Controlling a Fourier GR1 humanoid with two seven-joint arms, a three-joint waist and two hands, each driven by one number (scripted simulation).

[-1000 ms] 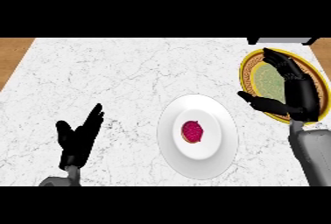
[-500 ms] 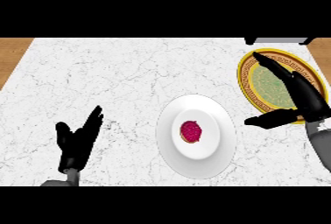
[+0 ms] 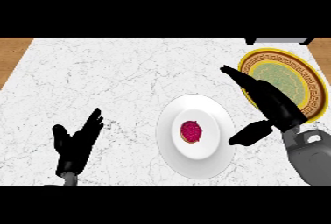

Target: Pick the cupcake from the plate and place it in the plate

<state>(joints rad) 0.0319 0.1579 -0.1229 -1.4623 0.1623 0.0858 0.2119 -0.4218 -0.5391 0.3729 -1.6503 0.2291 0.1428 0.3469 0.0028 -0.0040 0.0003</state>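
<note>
My right hand [image 3: 271,103] has moved left since a moment ago. Before, it lay right over the gold plate [image 3: 313,83]. Now it sits between that plate and the white plate [image 3: 171,131], with only part of it still over the gold plate's left rim. Its fingers are straight and close together, pointing far and to the left. The thumb sticks out low, near the right rim of the white plate. It holds nothing.

The cupcake [image 3: 191,131] has not moved. It sits in the middle of the white plate, pink on top.

My left hand [image 3: 76,142] rests in the same spot as before, near the bottom left, open with fingers up.

The white surface [image 3: 110,74] carries both plates.

My right hand hides the left side of the gold plate. The right edge of that plate is just inside the side of the view. A dark thing [image 3: 278,40] at the far right is cut off, and I cannot tell what it is.
</note>
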